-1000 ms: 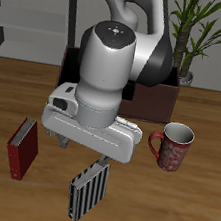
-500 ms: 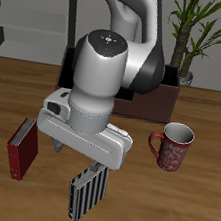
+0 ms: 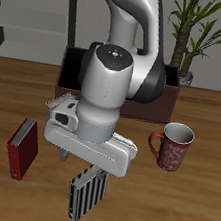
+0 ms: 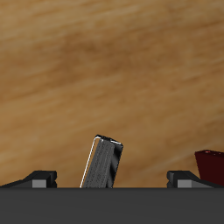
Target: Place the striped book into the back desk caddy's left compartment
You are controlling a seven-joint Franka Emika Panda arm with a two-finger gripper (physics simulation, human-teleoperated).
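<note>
The striped book stands upright on the wooden table near its front edge, black and white stripes running lengthwise. My gripper hangs just above the book's far end, open and empty. In the wrist view the book sits between my two widely spread fingertips. The back desk caddy is a dark maroon box at the back of the table, mostly hidden behind my arm. Its left compartment is partly visible.
A dark red book lies beside the striped book and also shows in the wrist view. A red patterned mug stands in front of the caddy. A potted plant stands behind the caddy.
My arm has swung toward the table's front and the gripper has come down closer over the striped book. The book, mug and dark red book have not moved.
</note>
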